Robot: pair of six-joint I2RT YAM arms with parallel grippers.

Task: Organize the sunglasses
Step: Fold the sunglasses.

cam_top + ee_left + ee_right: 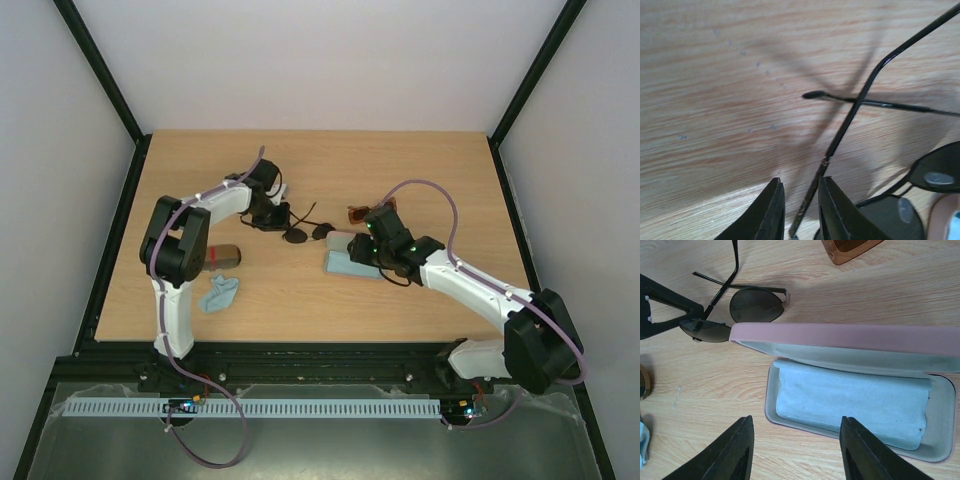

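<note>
Aviator sunglasses lie near the table's centre, brown sunglasses near them, toward the right edge. You see the left gripper with its jaws narrowly apart, straddling one aviator temple but not clamping it. The right gripper hangs half open and empty over the open pink case, which is lined with a blue cloth.

The left arm and right arm are white, black-jointed, with purple cables. The right gripper has black wedge fingers.
</note>
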